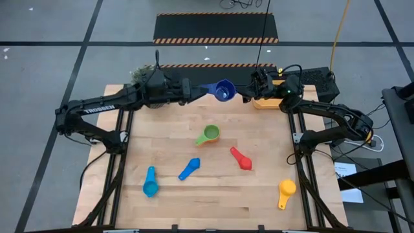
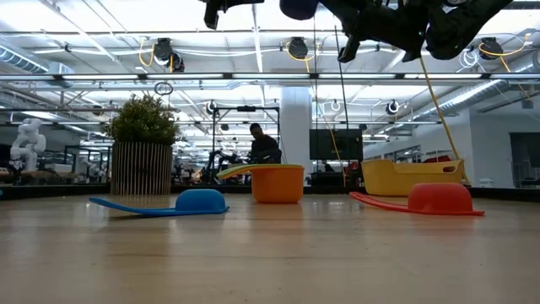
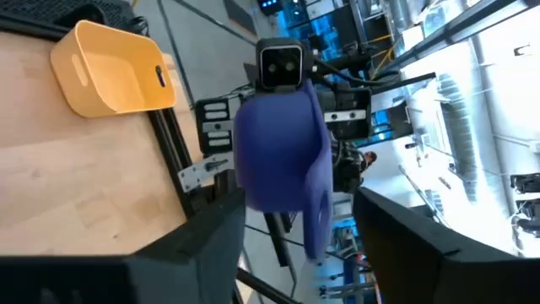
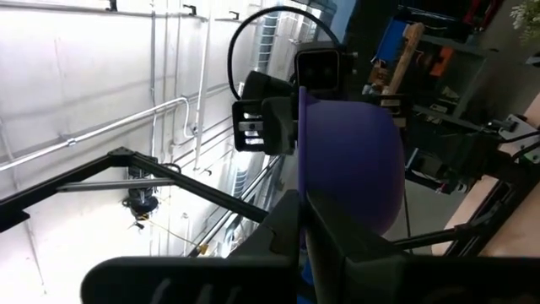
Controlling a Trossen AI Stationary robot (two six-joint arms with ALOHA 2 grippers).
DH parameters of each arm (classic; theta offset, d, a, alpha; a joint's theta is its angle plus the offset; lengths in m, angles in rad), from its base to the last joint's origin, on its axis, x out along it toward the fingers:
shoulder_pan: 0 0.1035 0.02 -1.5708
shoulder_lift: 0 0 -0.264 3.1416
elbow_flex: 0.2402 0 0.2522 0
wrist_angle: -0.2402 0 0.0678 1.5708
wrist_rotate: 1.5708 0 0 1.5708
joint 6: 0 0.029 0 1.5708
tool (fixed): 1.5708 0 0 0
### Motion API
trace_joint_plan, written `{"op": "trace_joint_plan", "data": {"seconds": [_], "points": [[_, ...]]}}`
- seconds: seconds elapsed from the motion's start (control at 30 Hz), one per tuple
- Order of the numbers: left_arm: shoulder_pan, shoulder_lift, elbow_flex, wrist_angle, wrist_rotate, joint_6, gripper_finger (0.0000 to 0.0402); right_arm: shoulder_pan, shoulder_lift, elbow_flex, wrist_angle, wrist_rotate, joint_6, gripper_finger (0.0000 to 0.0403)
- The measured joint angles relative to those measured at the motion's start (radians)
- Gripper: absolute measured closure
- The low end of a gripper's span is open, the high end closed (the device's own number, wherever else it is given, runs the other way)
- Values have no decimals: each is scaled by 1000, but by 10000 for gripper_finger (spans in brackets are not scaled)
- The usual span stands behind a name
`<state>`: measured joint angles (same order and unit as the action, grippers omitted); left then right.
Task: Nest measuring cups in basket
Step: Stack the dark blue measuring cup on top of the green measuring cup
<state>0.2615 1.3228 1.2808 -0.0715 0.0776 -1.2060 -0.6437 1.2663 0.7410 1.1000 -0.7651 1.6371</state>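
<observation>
Dark blue cup [image 1: 224, 90] held up in the air, just beside the basket [image 1: 266, 101], between the two grippers. Looks like a hand-off from one arm to the other, so the cup can go into the basket on the right arm's side.

Right gripper [image 1: 248, 94] pinched tight on the cup's rim, on the side nearer the basket. In the right wrist view, rim [image 4: 301, 152] thin and edge-on between the dark fingers, round bowl bulging out to one side.

Left gripper [image 1: 196, 92] on the cup's far side from the basket, fingers [image 3: 194, 245] spread partway, cup [image 3: 278, 152] in the gap between them. Touching the cup or just clear of it? Cannot tell.

Cup: deep blue, almost purple, smooth plastic, round bowl, short flat handle.

Basket: yellow-orange, low walls, rounded corners, sitting at the far right corner of the bench [image 1: 194, 200]. Nothing seen inside it yet.

Other cups lying well away from the basket: green [image 1: 209, 134], red [image 1: 240, 158], blue [image 1: 189, 169], teal [image 1: 150, 182], orange [image 1: 286, 192]. All still waiting.
</observation>
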Motion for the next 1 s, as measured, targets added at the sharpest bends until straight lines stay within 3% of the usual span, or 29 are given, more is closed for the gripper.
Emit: {"op": "trace_joint_plan", "data": {"seconds": [0.27, 0.8, 1.0], "points": [[14, -1, -3, 31, -9, 29, 278, -32, 0, 0, -5, -53, 16, 403], [23, -1, -3, 63, -4, 67, 288, -45, 0, 0, -5, -56, 23, 403], [22, -1, -3, 74, 9, 105, 352, -45, 0, 0, -5, -72, 17, 403]]}}
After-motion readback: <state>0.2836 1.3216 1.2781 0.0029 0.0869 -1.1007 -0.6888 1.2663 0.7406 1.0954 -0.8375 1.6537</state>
